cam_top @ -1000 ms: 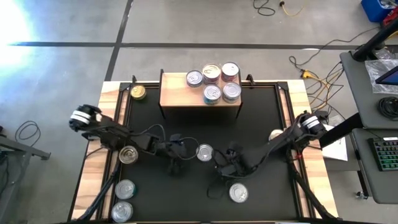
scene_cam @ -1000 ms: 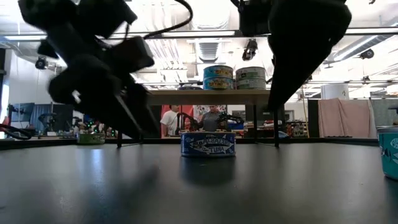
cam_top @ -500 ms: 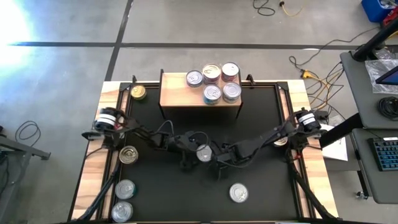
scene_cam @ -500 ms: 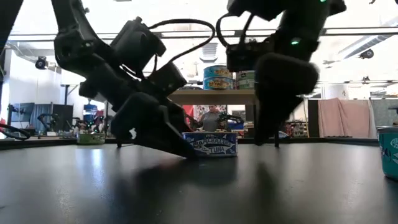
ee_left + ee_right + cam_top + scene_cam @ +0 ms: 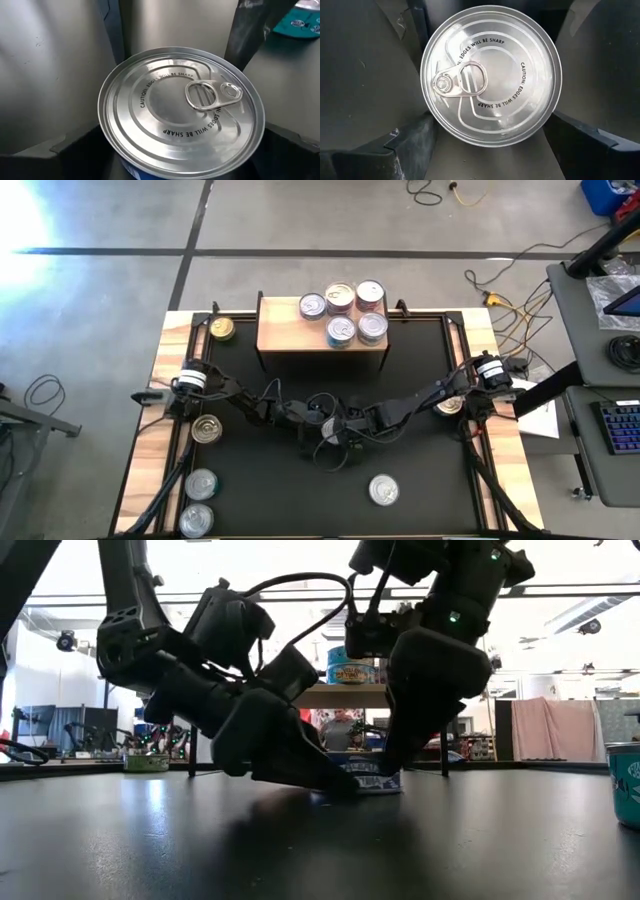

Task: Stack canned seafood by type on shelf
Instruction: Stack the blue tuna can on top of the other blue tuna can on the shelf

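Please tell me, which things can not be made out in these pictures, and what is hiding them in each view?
- High view: the centre can is mostly covered by the left gripper and right gripper.
- Low view: its blue label is mostly blocked by both grippers.
- Wrist views: only the lid shows; contact with the can's sides cannot be seen.
- Low view: most cans on the shelf are hidden behind the arms.

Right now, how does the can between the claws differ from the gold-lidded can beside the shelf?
The centre can has a silver lid, the shelf-side can a gold one. The left claw and right claw flank the centre can; the shelf-side can stands alone. Both are flat round tins, lids up.
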Controlling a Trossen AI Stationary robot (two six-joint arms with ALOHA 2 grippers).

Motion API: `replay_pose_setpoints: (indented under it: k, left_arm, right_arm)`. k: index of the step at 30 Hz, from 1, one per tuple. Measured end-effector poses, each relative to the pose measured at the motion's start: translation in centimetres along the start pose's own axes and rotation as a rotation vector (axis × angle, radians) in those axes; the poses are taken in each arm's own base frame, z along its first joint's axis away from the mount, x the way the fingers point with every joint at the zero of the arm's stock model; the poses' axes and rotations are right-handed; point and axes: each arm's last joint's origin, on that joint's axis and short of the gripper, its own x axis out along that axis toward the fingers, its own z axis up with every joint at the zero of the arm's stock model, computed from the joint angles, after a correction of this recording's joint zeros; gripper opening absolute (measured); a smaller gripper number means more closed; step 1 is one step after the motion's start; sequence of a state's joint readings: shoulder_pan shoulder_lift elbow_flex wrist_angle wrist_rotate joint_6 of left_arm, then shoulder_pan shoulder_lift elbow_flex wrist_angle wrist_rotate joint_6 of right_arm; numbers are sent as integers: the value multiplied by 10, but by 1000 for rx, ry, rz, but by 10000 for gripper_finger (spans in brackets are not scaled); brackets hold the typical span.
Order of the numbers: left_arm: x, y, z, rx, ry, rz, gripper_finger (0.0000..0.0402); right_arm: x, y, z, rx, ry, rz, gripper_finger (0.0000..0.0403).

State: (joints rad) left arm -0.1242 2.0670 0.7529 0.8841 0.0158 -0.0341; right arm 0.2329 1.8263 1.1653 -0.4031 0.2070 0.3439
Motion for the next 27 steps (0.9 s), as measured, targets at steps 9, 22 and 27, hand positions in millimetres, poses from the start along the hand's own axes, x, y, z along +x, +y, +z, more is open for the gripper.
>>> replay_pose_setpoints:
  k: [9, 22, 27]
  left_arm:
    - [1, -1, 6, -57, -8, 18, 390]
    - [-40, -11, 57, -118, -8, 1, 372]
    - [-77, -12, 84, -125, 7, 3, 372]
  right_arm:
    - [-4, 1, 3, -50, 10, -4, 360]
    - [-74, 14, 52, -129, 89, -51, 361]
    - [-125, 14, 83, -70, 29, -41, 361]
